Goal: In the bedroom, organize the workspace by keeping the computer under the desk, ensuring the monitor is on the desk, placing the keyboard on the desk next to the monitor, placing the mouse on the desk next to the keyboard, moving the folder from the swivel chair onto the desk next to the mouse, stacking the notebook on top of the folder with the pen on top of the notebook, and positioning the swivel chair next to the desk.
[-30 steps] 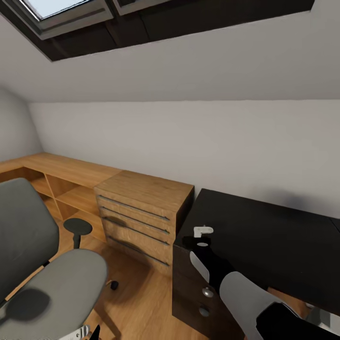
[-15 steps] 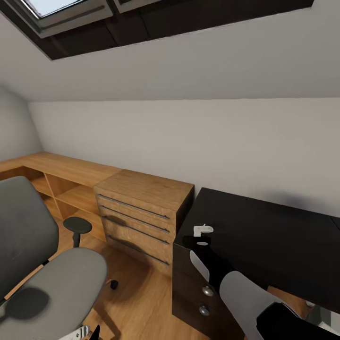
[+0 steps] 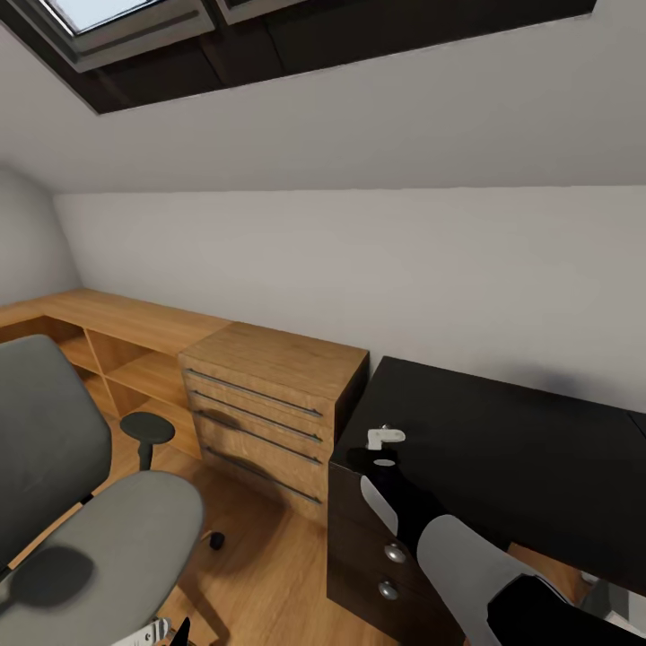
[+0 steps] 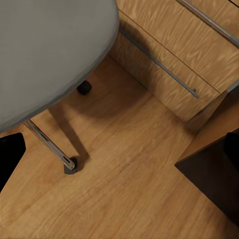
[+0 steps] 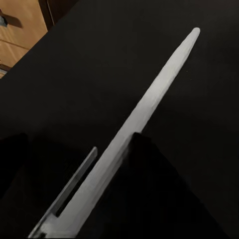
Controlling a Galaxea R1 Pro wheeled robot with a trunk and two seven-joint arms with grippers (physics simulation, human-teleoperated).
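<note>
Head view first: my right arm reaches over the near left corner of the black table (image 3: 502, 449), and my right end effector (image 3: 386, 440) shows as a small white piece at its tip; I cannot tell from here how far it is open. The table top is flat, matte and dark, with a drawer block and round knobs under its left end. Just beside it stands a wooden chest of drawers (image 3: 269, 404) with long metal handles, joined to a low wooden shelf along the white wall. The grey swivel chair (image 3: 99, 529) sits on the wooden floor at my left, well apart from the table, its seat smooth and rounded.

Left wrist view: chair seat (image 4: 50, 55), chair leg with a castor, plank floor (image 4: 124, 184), and the chest's drawer fronts.

Right wrist view: my right end effector is open over a thin, pale, pointed pen (image 5: 154, 99) lying on the black table top.
</note>
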